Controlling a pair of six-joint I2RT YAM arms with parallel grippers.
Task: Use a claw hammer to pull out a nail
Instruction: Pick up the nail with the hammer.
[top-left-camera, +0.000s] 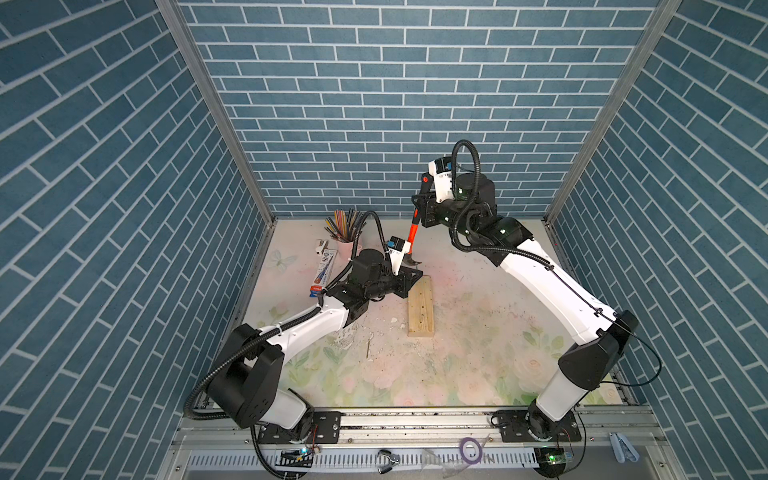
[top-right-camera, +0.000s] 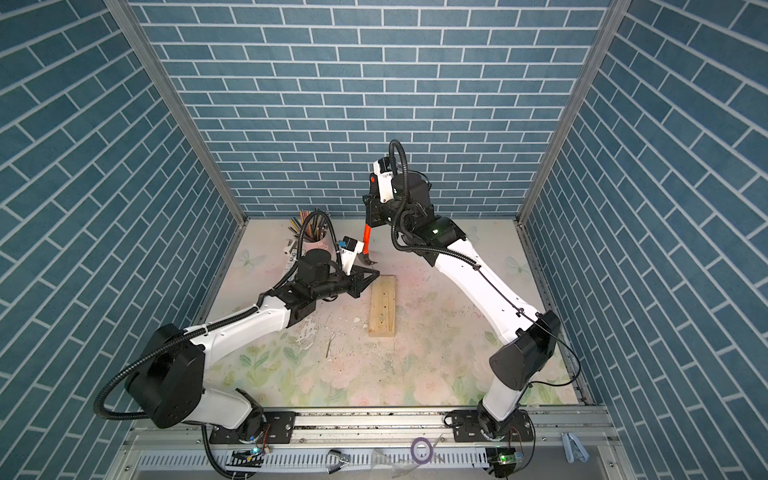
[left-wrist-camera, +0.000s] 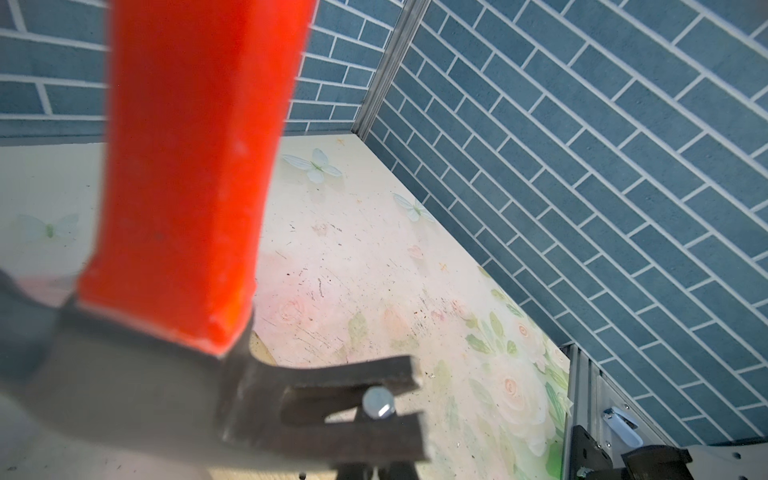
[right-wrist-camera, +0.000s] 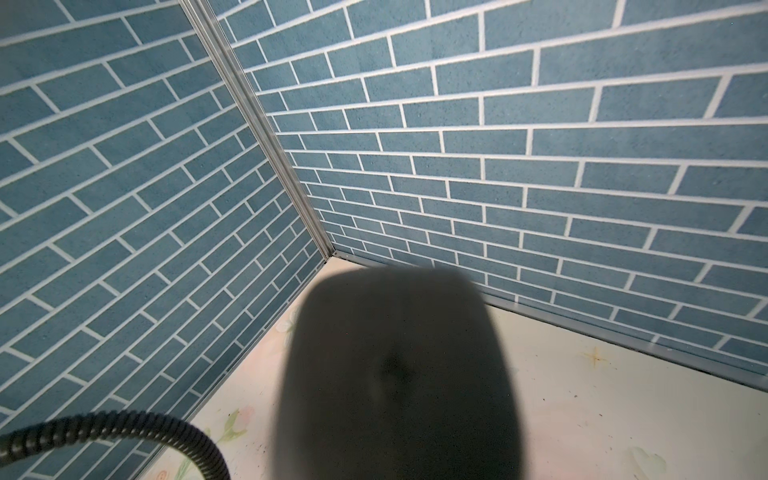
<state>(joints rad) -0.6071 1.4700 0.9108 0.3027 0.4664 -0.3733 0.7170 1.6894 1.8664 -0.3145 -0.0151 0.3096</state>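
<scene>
Where the blue brick-patterned walls closed the cell on three sides, the floral surface was found scuffed and flecked with debris. The wooden block lay flat near the middle of it, long side running front to rear, in both top views.

The claw hammer stood steeply tilted in the air. Its black grip was uppermost and clamped in the right hand. The orange shaft ran down to the grey head, which hung well above the surface. In the right wrist view the grip's end appeared only as a dark blur.

The left hand was held well above the surface. Its fingers were drawn together directly beneath the claw.

A pencil cup and a long printed carton stood near the rear left corner of the surface, well clear of the block.

In the left wrist view the nail sat in the claw's slot, its round head above the fork. Its shank was hidden, so whether the left hand pinched it could not be told.
</scene>
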